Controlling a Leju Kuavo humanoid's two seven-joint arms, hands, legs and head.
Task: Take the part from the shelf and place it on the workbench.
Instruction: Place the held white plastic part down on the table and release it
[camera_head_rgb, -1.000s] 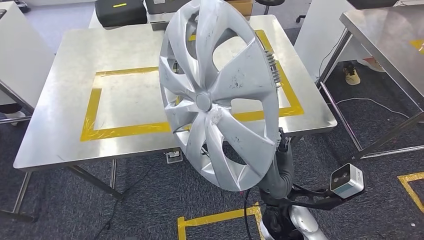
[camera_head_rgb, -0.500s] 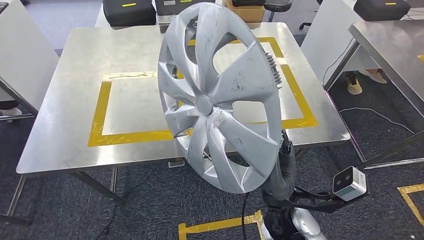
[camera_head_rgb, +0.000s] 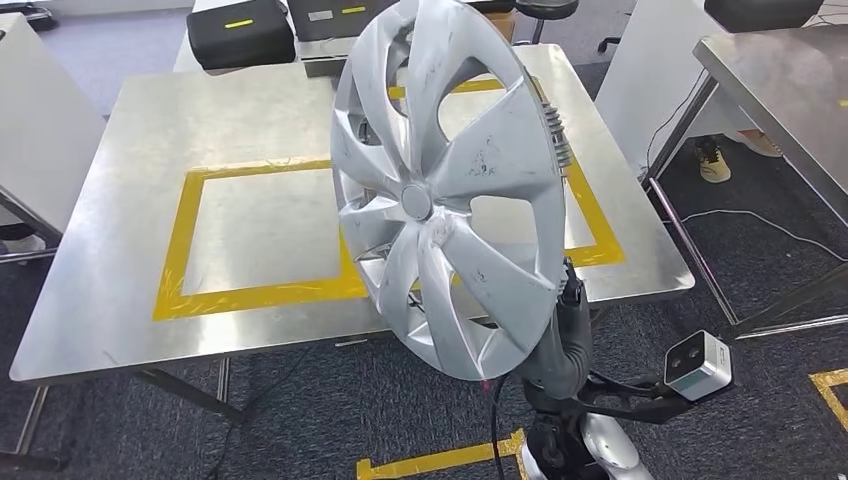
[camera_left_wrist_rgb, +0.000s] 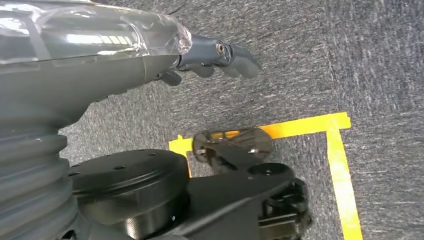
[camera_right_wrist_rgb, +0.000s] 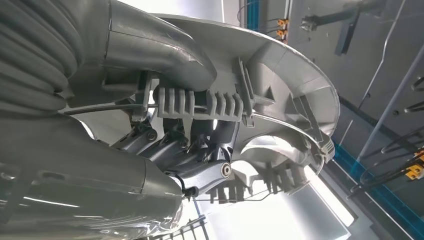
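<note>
A silver wheel cover (camera_head_rgb: 450, 190) with curved spokes stands almost upright in the air, in front of the near edge of the steel workbench (camera_head_rgb: 110, 250). My right hand (camera_head_rgb: 567, 305) grips its lower right rim from behind; the wheel cover (camera_right_wrist_rgb: 280, 75) shows its ribbed clips in the right wrist view, with the fingers (camera_right_wrist_rgb: 200, 150) clamped on the rim. A yellow tape rectangle (camera_head_rgb: 250, 295) marks the workbench top, partly hidden by the cover. My left hand (camera_left_wrist_rgb: 220, 52) hangs over the carpet with nothing in it, its fingers stretched out.
A second steel table (camera_head_rgb: 790, 70) stands at the right, with a person's shoe (camera_head_rgb: 712, 160) beneath it. A white panel (camera_head_rgb: 40, 120) is at the left and black cases (camera_head_rgb: 240, 30) lie beyond the workbench. Yellow floor tape (camera_head_rgb: 440, 462) lies by my feet.
The whole picture has shifted slightly, so the camera moved and the workbench sits a little differently in view. The wheel cover stays in my right hand, in the same upright pose.
</note>
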